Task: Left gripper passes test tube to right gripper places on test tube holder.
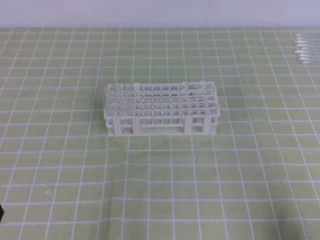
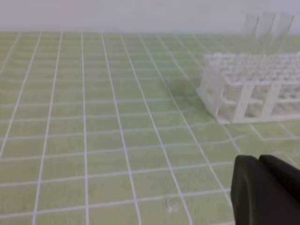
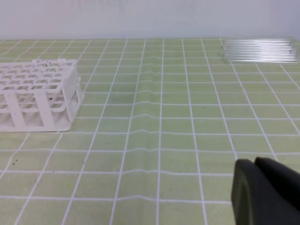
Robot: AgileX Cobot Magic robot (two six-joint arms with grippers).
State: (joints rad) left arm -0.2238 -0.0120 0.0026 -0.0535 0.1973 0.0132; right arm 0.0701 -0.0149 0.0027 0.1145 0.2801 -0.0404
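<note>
Closed black left gripper and closed black right gripper, both empty, low over green gridded mat. White plastic lattice test tube holder mid-mat; upright clear tubes plain in left wrist view. Loose clear test tubes lying far right, sharpest in right wrist view.

Lab bench, white test tube holder on green gridded mat, spare glass tubes

Green grid-lined mat. A white test tube holder stands at far left. Clear tubes lie side by side at far right. The right gripper, jaws closed, fills the near right corner.
</note>
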